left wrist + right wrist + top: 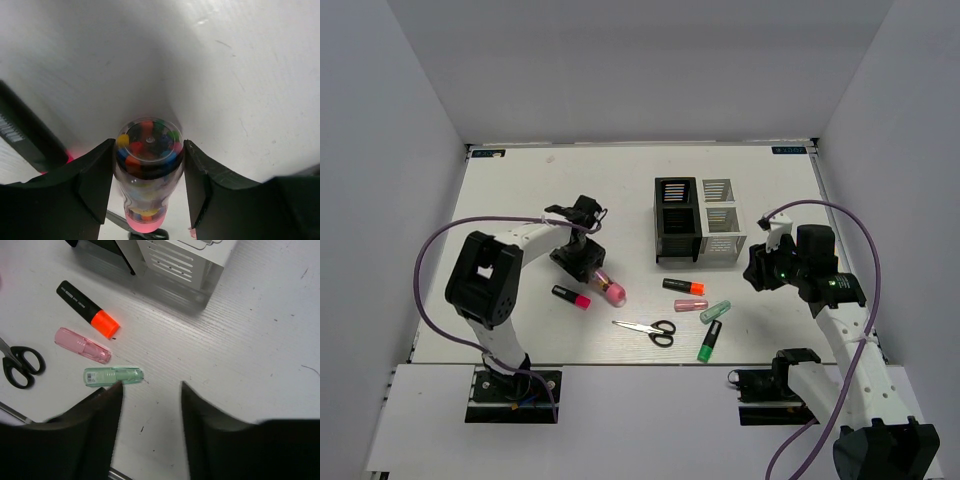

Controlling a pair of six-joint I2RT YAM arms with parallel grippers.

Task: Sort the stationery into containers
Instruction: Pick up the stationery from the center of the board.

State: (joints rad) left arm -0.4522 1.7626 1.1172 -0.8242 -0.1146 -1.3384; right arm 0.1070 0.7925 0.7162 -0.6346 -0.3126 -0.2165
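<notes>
1. Nearest the arm bases, a green marker (709, 341) and black-handled scissors (650, 328) lie apart on the white surface (520, 190).
2. Just beyond them, a mint tube (113, 376), a pale pink tube (82, 345) and an orange marker (87, 309) lie close together without touching.
3. The right gripper (150, 407) hovers just beside the mint tube, jaws about half open and empty.
4. On the left, a pink marker (571, 296) lies flat near the left gripper (148, 170).
5. The left gripper is clamped on a clear pink-capped tube (148, 150) of coloured bits, a finger pressing each side. I cannot tell whether the cap touches the surface.
6. Farthest, the black container (676, 220) and the white container (722, 232) stand upright side by side.
</notes>
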